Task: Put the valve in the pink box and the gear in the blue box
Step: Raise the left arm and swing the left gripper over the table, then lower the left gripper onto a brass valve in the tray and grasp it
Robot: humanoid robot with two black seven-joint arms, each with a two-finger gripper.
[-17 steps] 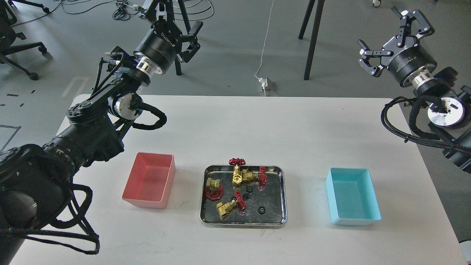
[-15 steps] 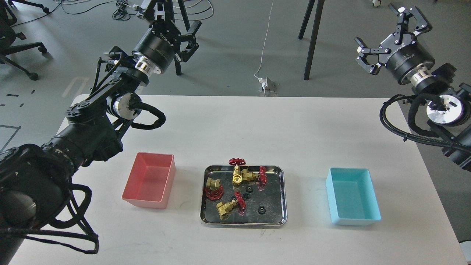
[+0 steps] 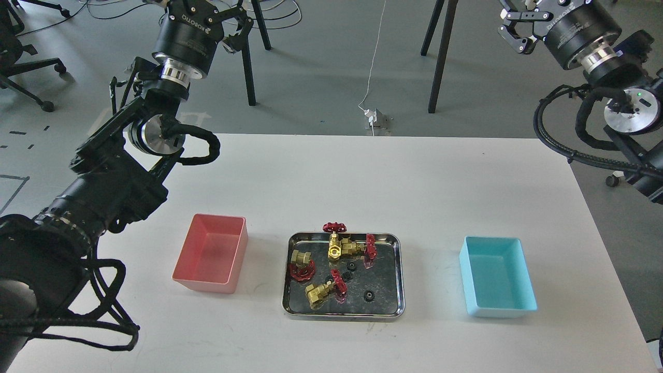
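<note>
Several brass valves with red handwheels lie in the steel tray (image 3: 400, 274), one (image 3: 336, 247) at its back and one (image 3: 317, 293) at its front left. Small black gears lie among them, one (image 3: 369, 296) at the front and one (image 3: 352, 266) mid-tray. The pink box (image 3: 210, 257) stands empty left of the tray. The blue box (image 3: 496, 282) stands empty to the right. My left gripper (image 3: 207, 8) and right gripper (image 3: 528, 8) are raised high beyond the table's far edge. Their fingers are splayed open, with nothing seen in them, and their tips are cut off by the top edge.
The white table (image 3: 362, 181) carries only the tray and the two boxes. Beyond its far edge are black stand legs (image 3: 440, 57), a floor socket with cable (image 3: 375, 118) and an office chair (image 3: 26, 57) at the far left.
</note>
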